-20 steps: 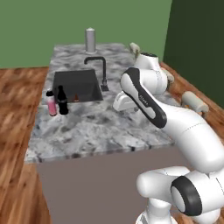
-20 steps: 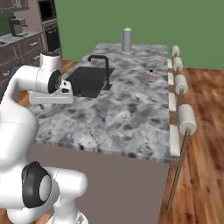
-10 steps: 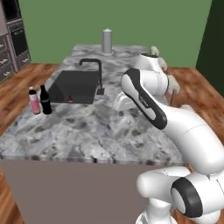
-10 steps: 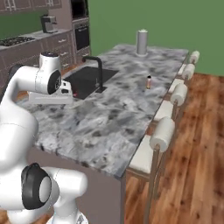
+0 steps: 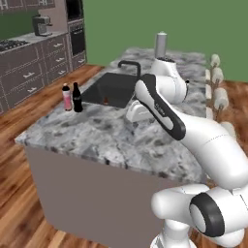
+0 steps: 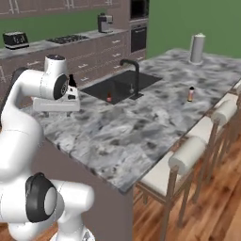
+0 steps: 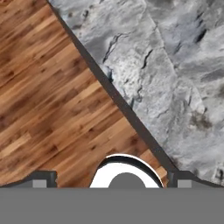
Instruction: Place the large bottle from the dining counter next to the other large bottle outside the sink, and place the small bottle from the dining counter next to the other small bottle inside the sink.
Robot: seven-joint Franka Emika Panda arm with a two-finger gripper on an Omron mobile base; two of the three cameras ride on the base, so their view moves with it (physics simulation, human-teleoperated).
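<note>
My gripper (image 7: pixel 109 177) is spread wide with nothing in it, pointing down where the veined marble dining counter (image 5: pixel 111 135) meets the wood plank floor (image 7: pixel 48 96). The tall pink-to-yellow large bottle (image 5: pixel 67 97) stands on the counter's left side, close beside the glossy dark cola-style other large bottle (image 5: pixel 77 97), just left of the matte black rectangular sink (image 5: pixel 109 89). Something small and reddish sits inside the basin (image 6: pixel 109 98), too tiny to name. The short small bottle (image 6: pixel 190 94) stands far right on the marble, near the padded stools (image 6: pixel 190 155). A metal cylinder (image 6: pixel 197 48) stands at the far end.
</note>
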